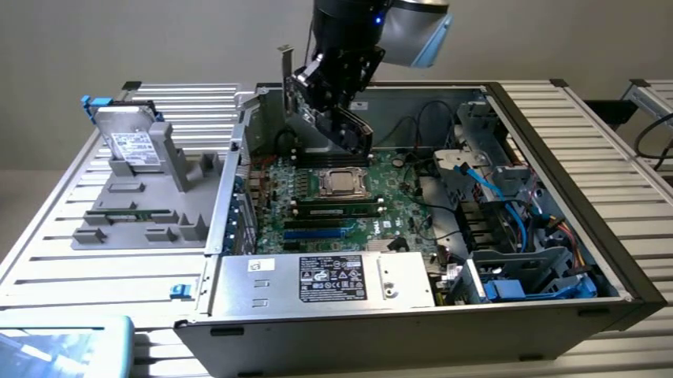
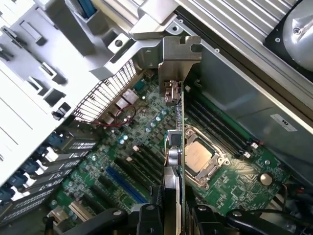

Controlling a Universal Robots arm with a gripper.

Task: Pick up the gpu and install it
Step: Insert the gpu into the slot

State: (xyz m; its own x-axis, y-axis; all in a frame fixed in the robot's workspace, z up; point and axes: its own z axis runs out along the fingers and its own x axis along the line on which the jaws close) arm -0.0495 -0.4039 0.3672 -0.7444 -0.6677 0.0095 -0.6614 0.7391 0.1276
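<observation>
While the gripper (image 2: pixel 172 218) clamps the gpu (image 2: pixel 174 147) edge-on above the motherboard (image 2: pixel 234 188) inside the open computer case (image 1: pixel 547 118), the pick-up looks done, yet the card hangs clear of any slot, so seating it remains.

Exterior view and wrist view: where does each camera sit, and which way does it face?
Exterior view: off the arm, raised, looking down at a slant into the open computer case; the arm and gripper show above it.
Wrist view: on the wrist, looking down along the held gpu onto the motherboard; dark fingers show.
Shared: the gpu, the motherboard and its CPU socket.
</observation>
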